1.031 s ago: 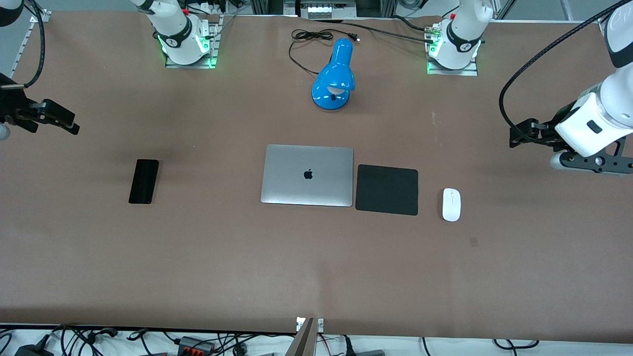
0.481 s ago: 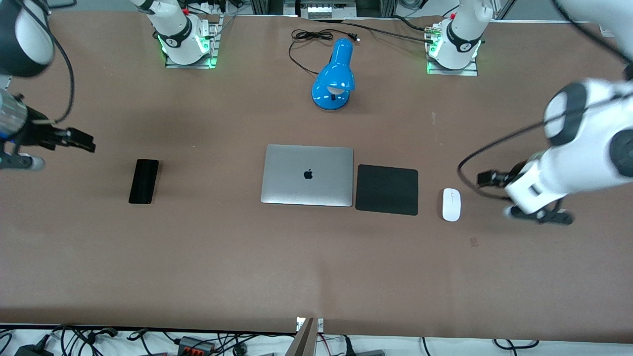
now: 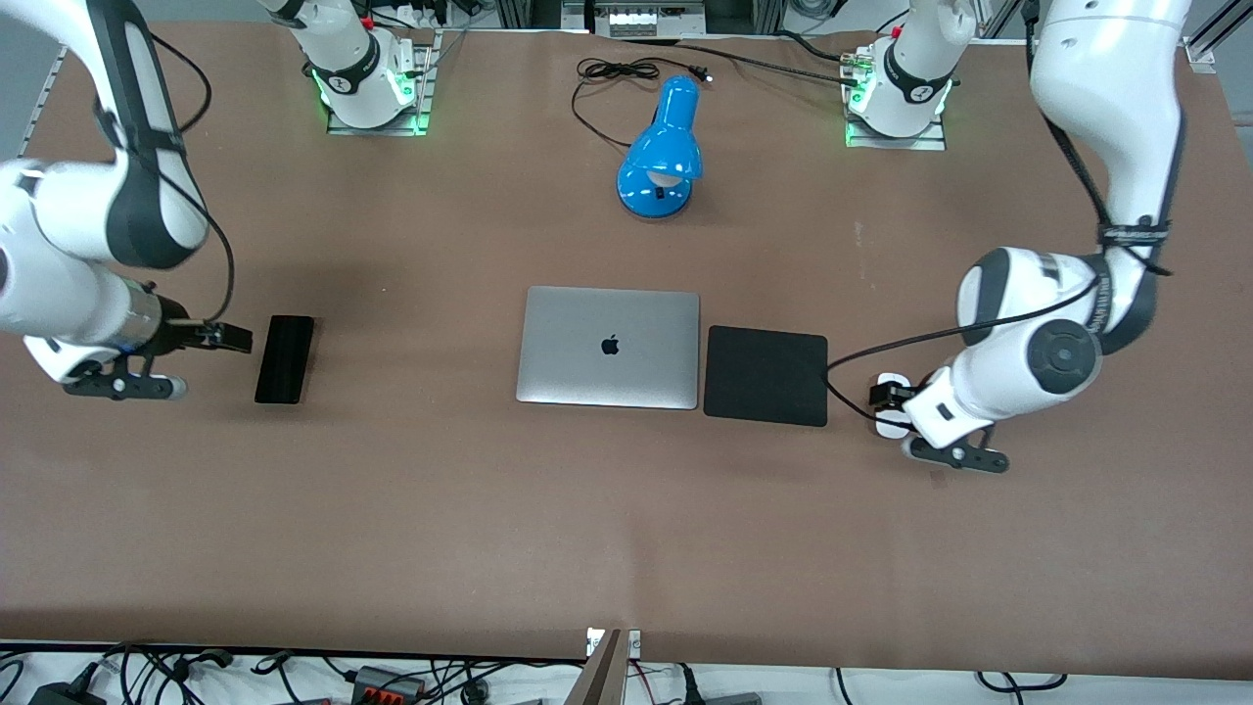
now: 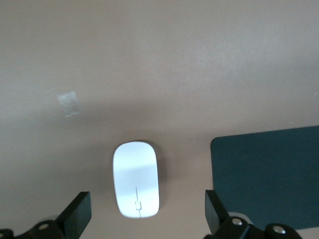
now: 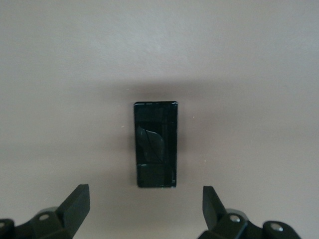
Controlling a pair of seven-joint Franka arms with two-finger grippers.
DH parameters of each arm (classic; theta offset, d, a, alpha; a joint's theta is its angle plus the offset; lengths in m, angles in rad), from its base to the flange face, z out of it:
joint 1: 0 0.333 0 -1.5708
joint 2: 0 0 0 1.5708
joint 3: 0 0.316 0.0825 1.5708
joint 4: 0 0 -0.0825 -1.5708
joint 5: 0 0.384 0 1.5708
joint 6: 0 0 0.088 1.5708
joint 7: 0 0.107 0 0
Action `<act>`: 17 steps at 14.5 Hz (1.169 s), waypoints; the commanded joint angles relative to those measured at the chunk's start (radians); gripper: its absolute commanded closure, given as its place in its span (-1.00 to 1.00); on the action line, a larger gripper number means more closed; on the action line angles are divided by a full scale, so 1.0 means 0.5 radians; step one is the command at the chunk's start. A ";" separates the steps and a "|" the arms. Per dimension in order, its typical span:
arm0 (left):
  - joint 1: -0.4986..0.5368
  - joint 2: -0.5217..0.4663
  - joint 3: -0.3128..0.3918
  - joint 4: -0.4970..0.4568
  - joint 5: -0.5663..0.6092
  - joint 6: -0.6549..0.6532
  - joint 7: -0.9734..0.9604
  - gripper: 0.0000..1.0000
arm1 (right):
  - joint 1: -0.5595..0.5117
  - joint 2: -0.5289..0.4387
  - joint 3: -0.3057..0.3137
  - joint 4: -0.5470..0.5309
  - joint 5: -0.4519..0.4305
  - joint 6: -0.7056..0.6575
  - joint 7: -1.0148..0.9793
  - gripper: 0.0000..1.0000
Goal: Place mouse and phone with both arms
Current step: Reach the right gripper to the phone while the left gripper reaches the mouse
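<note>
A: Since 0.5 s ago: left gripper (image 3: 886, 395) now over mouse (image 4: 135, 179), fingers (image 4: 77, 214) spread wide, holding nothing.

B: Right gripper (image 3: 227, 338) beside phone (image 3: 285, 358), at its 9 o'clock, fingers apart, empty. Bare counter (image 3: 626, 529) around both.

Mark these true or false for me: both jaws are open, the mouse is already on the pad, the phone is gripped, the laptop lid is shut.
1. Both sets of jaws are open: true, left gripper and right gripper.
2. The mouse is on the pad: false, it lies on the table beside the pad.
3. The phone is gripped: false, it lies flat, untouched.
4. The laptop is shut: true.
</note>
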 commanded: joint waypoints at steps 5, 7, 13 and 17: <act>0.043 0.005 -0.009 -0.284 0.002 0.197 0.228 -1.00 | -0.040 0.257 0.013 -0.086 -0.036 0.264 0.011 -1.00; 0.046 0.057 -0.009 -0.272 0.002 0.197 0.225 -1.00 | -0.043 0.297 0.016 -0.185 -0.036 0.442 0.011 -1.00; 0.053 0.143 -0.009 -0.189 -0.004 0.200 0.210 -1.00 | -0.095 0.456 0.022 -0.225 0.013 0.612 0.035 -1.00; 0.062 0.198 -0.009 -0.186 -0.004 0.268 0.207 -1.00 | -0.092 0.478 0.028 -0.219 0.148 0.609 0.054 -1.00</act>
